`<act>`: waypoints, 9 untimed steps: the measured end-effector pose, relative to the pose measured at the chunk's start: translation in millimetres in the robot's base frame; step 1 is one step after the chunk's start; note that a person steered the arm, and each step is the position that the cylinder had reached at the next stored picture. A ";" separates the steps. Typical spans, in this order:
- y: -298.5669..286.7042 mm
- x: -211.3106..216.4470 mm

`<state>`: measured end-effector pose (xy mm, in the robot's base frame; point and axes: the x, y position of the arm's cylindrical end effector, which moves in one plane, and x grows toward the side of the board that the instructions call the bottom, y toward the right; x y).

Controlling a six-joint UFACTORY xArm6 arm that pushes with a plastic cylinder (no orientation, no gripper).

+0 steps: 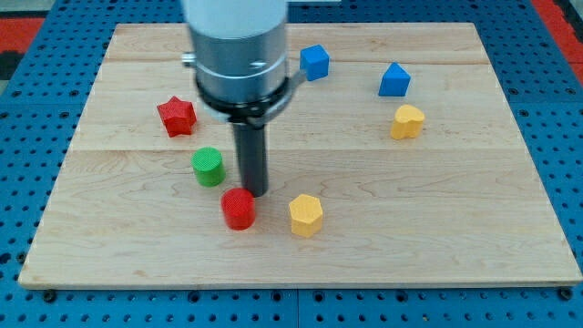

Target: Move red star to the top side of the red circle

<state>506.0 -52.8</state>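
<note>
**Red star at the worktop's left, our tip down by the red circle**

We see the red star lying on the left part of the worktop, a chunky block with blunt points and a faintly ribbed, matte plastic surface. It sits up and to the view's left of the red circle, well apart from it, with the green cylinder lying between the two. The red circle is a short round block with the same ribbed sides, near the worktop's lower middle.

Our arm carries no claw, so there is nothing to spread or press together; it ends in a straight dark rod below a smooth grey-white housing with a black collar. My tip rests on the wood just beside the red circle's upper right edge, and just right of the green cylinder; we cannot tell whether it touches either.

To the right of the red circle, near it, lies a yellow hexagon-like block. Further up on the right sit a yellow block with a rounded outline and a blue block above it. Another blue block, cube-like, lies near the top, beside the housing.

The worktop is pale, lightly grained wooden planking, set on a blue perforated base.
</note>
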 end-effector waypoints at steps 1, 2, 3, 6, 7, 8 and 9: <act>-53.7 -16.8; -45.9 13.4; -56.2 23.4; -64.3 -1.5; -46.1 -57.9; -44.4 -113.8; -88.3 -163.5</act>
<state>342.5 -141.1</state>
